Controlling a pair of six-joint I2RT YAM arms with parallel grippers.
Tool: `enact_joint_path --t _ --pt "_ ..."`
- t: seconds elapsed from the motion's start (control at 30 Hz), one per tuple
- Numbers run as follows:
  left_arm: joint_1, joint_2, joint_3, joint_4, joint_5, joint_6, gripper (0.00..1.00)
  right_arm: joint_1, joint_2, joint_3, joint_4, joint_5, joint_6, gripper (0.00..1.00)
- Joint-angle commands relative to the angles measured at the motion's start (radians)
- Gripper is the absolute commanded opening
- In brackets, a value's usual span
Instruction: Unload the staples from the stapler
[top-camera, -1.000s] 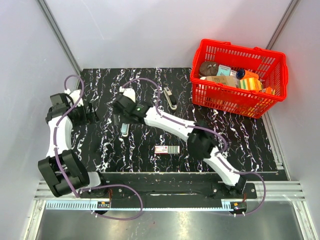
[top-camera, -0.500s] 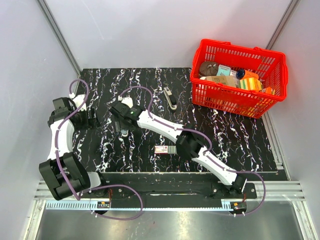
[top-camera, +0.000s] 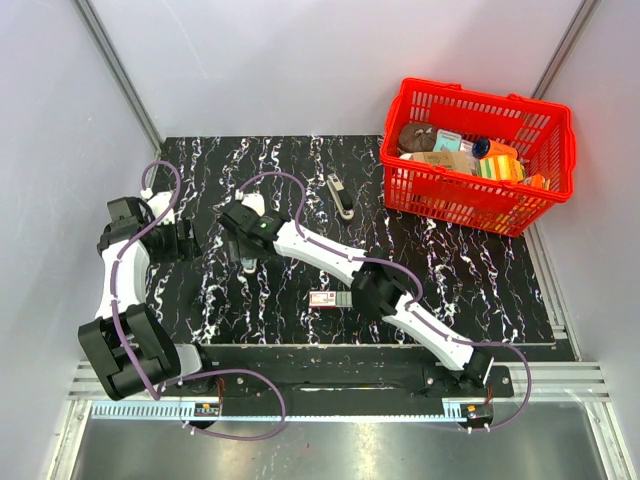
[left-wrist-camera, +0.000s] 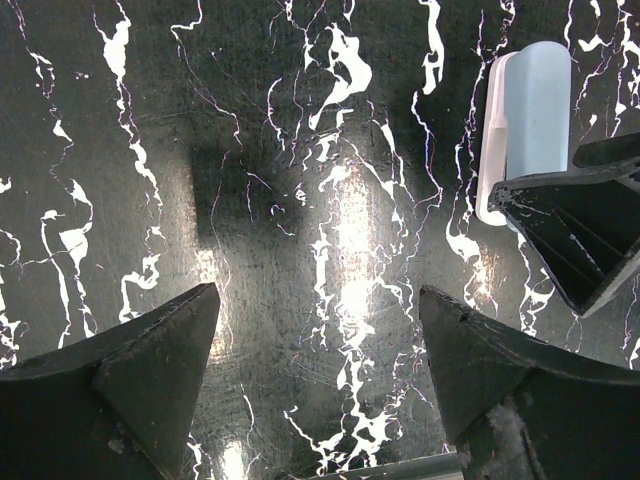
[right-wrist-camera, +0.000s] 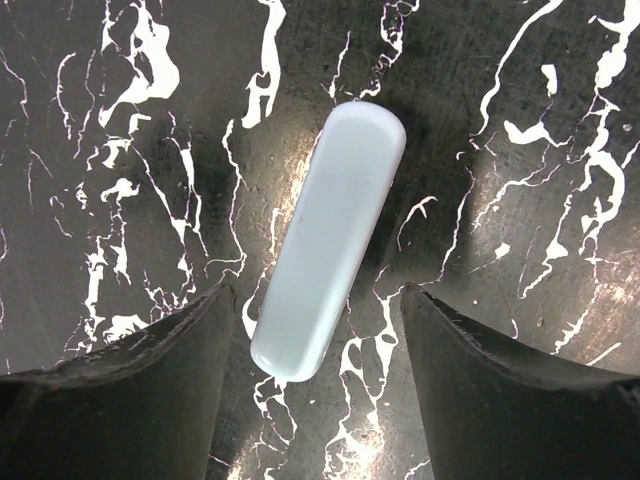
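1. Since a second ago the right arm has folded at the elbow. The right gripper (top-camera: 245, 253) has slid toward the near-left, while the left arm has barely shifted.
2. Top view: the right gripper hangs over the stapler (top-camera: 247, 263), left of the table's (top-camera: 480, 270) centre. Only a pale sliver shows under it, so its exact lie is hard to read here.
3. The left gripper (top-camera: 187, 240) waits just to the stapler's left. I judge it is placed to brace the body once the right one has it.
4. A metal piece (top-camera: 340, 195) lies apart toward the far middle, and a small box (top-camera: 333, 299) sits near the front edge. Neither is touched.
5. Left wrist: the left gripper's fingers (left-wrist-camera: 120, 390) are spread wide over bare table and hold nothing. The stapler (left-wrist-camera: 530, 120) sits at the upper right, with one dark right-gripper finger (left-wrist-camera: 585, 235) beside it.
6. Right wrist: the pale blue stapler (right-wrist-camera: 328, 240) lies flat and slanted between the widely parted fingers (right-wrist-camera: 130, 390). Neither finger touches it. The straddle looks like a line-up for a grasp across its narrow width.
7. Unloading has probably not begun, as the stapler appears closed.
8. Surface: black marble-pattern top with white veins. It is glossy enough to throw glare, so the stapler may slide when pinched.
9. Room: plain pale walls (top-camera: 300, 60) enclose the table. A red basket (top-camera: 470, 207) of mixed goods stands at the far right, well apart from the work.
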Motion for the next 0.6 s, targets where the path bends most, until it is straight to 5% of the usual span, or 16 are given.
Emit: enact_joint_path --t 0.0,0.27,0.57 --pt "0.002 -0.019 -0.009 0.029 0.027 0.028 0.86 -0.013 0.024 0.041 0.016 -0.016 0.026 0.70" --pt "0.003 -0.016 -0.006 0.022 0.042 0.045 0.86 -0.024 0.004 -0.002 0.016 -0.007 0.034 0.54" --pt "-0.015 -0.008 0.002 -0.015 0.101 0.080 0.86 -0.027 -0.043 -0.049 0.027 -0.002 0.040 0.17"
